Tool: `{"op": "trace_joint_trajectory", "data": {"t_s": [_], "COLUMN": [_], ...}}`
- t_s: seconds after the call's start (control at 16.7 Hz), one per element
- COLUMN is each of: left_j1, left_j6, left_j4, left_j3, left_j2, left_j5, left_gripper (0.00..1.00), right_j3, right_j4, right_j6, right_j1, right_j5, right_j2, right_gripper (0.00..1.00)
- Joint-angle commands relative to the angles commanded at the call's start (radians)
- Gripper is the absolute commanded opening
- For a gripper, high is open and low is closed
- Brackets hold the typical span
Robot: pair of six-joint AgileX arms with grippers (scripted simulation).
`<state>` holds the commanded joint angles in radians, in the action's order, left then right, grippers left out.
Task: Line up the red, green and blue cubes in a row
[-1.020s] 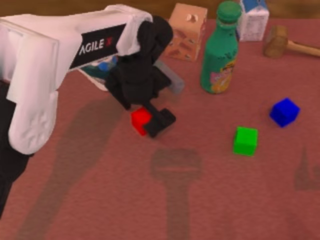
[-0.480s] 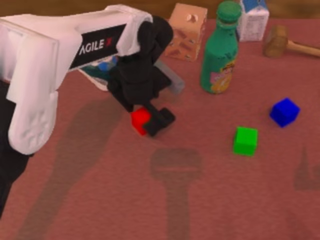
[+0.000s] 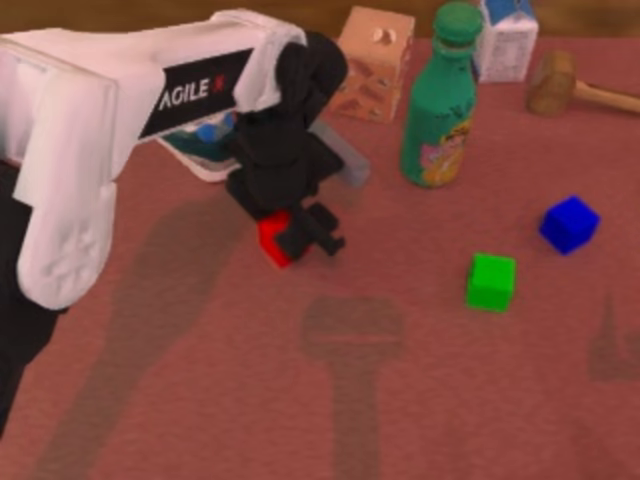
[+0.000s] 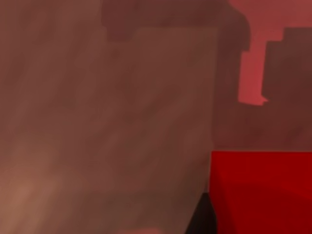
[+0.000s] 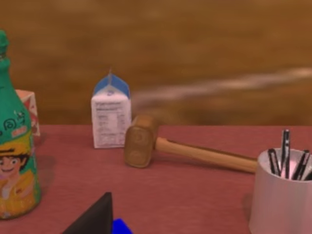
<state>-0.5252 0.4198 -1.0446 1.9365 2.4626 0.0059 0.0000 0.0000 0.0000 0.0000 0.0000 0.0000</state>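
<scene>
The left tool [image 3: 298,236] is low on the counter [image 3: 200,400], left of the middle, with its black fingers narrow on the red cube [image 3: 272,240] — it looks like a grip, but one finger hides most of the cube from above. In the left wrist view the red cube [image 4: 261,192] fills one corner, very close to the camera.

The green cube [image 3: 491,281] lies well apart to the right, and the blue cube [image 3: 569,223] is further right and a little higher, so no row exists yet.

The risk I see is a hold near the cube's edge; if the arm lifts fast, the cube can turn or slip out. The green bottle [image 3: 440,100] and the peach box [image 3: 372,62] stand behind the path to the right — a high, wide swing could touch them.

The right tool [image 5: 92,217] is parked off the right side; whether it is wide or narrow, I cannot tell.
</scene>
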Motion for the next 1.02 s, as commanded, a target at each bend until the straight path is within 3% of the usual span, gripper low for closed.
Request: {"op": "trace_joint_trajectory", "data": {"t_s": [0.6,1.02], "left_j1": [0.001,0.019], "left_j6": [-0.006,-0.009], "left_j4": [-0.029,-0.25], "left_j3": [0.023,0.201], "left_j2": [-0.036,-0.074], "left_j5": [0.012,0.011], "left_gripper": [0.0,0.0], "right_j3": [0.0,0.0], "right_j4": [0.0,0.0], "right_j6": [0.0,0.0], "right_j1": [0.0,0.0], "right_j5": [0.0,0.0], "right_j2": [0.0,0.0], "right_gripper": [1.0,1.0]}}
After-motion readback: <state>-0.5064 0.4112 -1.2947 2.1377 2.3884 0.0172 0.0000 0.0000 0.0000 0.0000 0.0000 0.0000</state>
